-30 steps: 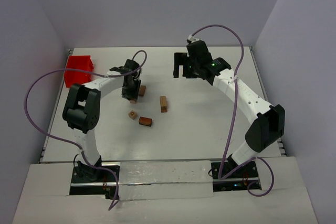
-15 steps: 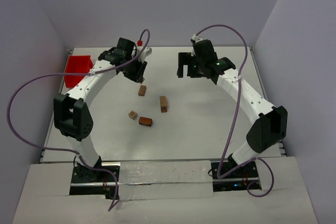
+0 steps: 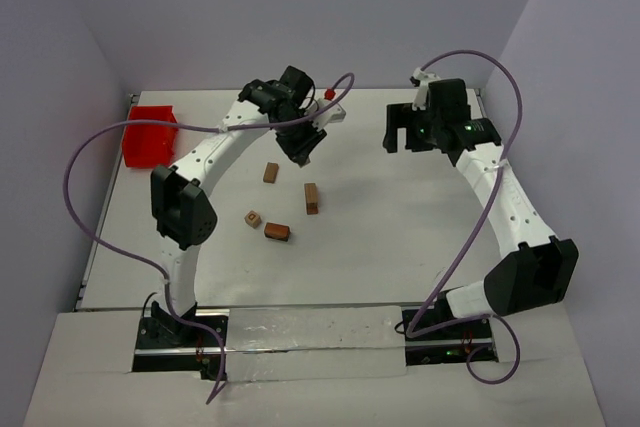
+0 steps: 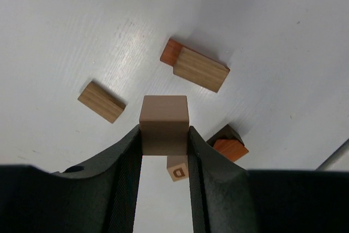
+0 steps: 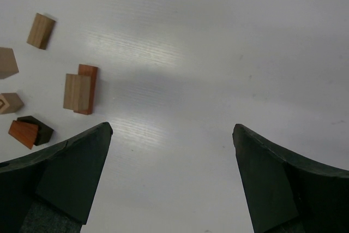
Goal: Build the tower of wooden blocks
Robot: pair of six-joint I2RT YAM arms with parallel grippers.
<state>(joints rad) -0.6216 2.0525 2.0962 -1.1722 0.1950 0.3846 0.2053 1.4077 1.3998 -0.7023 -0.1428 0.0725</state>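
Note:
My left gripper [image 3: 303, 147] hangs above the table's back middle, shut on a plain tan wooden cube [image 4: 163, 124] held between its fingertips. Below it lie loose blocks, apart from each other: a small tan block [image 3: 270, 173], a tan cuboid [image 3: 312, 198] lying on top of a reddish one [image 4: 171, 53], a lettered cube [image 3: 253, 218] and a reddish-brown wedge [image 3: 277, 232]. A wood block tower of two blocks stands in view. My right gripper [image 3: 403, 139] hovers at the back right, open and empty [image 5: 172, 129], with the blocks off to its left.
A red plastic tray [image 3: 150, 135] sits at the back left corner. Purple cables loop above both arms. Grey walls close the table at the back and both sides.
My left arm has lifted the tan cube from beside the loose blocks and swung it back and to the right. The right arm has drawn away to the right, still open.

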